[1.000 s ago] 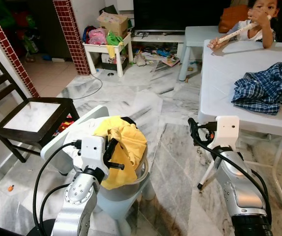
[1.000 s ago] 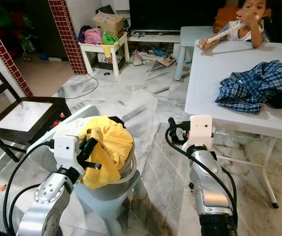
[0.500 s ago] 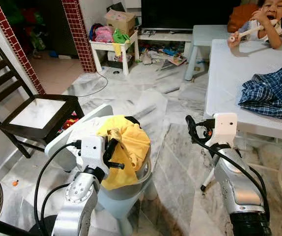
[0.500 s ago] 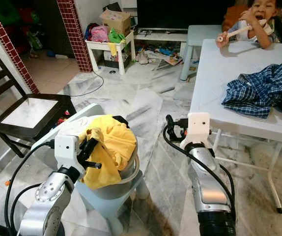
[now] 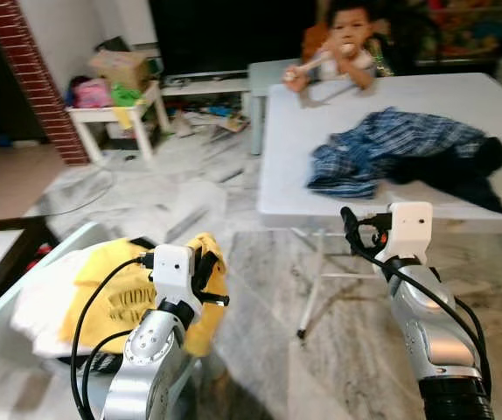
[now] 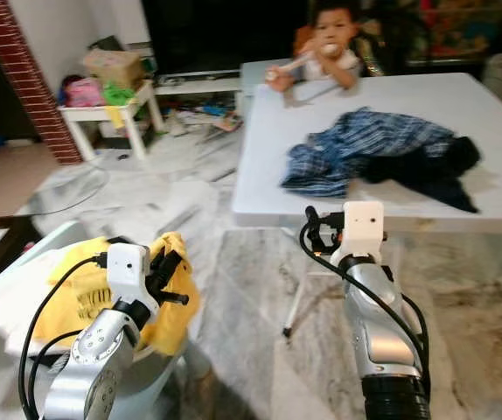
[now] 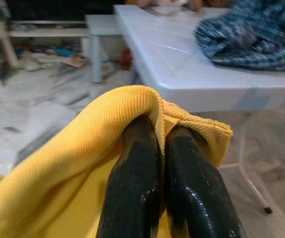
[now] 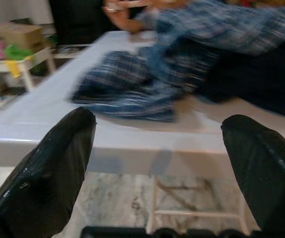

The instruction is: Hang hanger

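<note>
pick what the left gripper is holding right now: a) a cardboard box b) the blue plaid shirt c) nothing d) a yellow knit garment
d: in the left wrist view the left gripper has its two black fingers pinched shut on a fold of the yellow knit garment, while the blue plaid shirt lies on the white table, apart from it.
</note>
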Robot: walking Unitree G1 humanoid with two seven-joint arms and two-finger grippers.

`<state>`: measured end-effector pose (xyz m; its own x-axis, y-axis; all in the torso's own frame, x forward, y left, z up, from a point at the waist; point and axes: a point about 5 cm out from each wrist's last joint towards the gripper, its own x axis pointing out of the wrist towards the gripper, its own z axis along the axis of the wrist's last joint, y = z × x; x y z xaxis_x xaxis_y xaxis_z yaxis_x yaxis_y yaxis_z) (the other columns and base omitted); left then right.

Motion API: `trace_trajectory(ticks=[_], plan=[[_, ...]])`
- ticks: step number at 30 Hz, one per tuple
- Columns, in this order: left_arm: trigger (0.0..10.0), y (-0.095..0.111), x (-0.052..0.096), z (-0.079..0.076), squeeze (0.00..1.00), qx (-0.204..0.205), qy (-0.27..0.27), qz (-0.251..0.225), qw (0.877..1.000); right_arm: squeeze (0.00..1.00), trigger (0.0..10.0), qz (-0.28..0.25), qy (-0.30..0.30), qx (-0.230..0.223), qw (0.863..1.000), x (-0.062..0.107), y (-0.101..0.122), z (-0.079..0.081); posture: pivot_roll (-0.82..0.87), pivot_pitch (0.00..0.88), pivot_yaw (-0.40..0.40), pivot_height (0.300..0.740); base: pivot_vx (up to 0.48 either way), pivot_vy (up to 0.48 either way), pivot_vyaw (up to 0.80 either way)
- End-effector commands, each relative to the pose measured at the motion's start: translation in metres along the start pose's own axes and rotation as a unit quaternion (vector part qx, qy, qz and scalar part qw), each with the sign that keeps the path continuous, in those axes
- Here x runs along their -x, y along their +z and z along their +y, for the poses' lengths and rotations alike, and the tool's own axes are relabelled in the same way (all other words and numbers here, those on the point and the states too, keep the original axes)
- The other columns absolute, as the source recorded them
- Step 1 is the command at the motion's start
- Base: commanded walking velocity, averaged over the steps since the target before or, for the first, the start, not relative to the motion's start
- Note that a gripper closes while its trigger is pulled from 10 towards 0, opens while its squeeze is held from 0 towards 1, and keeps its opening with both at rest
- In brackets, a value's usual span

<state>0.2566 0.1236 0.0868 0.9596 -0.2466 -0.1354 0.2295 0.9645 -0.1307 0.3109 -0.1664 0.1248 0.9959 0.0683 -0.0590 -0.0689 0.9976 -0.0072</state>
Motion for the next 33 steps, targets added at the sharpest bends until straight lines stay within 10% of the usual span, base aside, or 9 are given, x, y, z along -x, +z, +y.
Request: trace_trajectory(ticks=[1, 20, 33], plan=[[10.0, 0.0053, -0.0021, -0.0023, 0.0, 0.0, -0.004, -0.011, 1.0, 0.0, 10.0, -0.005, 0.002, 0.003, 1.0, -0.0004, 0.0036, -0.0017, -0.08, 0.0, 0.077, 0.74, 0.277, -0.345, -0.8], [10.0, 0.006, -0.008, 0.0, 0.0, 0.069, 0.022, -0.02, 0.997, 0.0, 10.0, -0.001, 0.006, 0.012, 1.0, -0.0008, 0.0049, -0.0039, -0.1, 0.0, 0.062, 0.74, 0.04, -0.017, -0.19], [10.0, 0.0053, -0.0106, 0.0014, 0.0, 0.09, 0.029, -0.015, 0.995, 0.0, 10.0, -0.003, 0.008, 0.014, 1.0, -0.0026, 0.006, -0.0037, -0.1, 0.0, 0.058, 0.74, 0.0, 0.467, 0.0]])
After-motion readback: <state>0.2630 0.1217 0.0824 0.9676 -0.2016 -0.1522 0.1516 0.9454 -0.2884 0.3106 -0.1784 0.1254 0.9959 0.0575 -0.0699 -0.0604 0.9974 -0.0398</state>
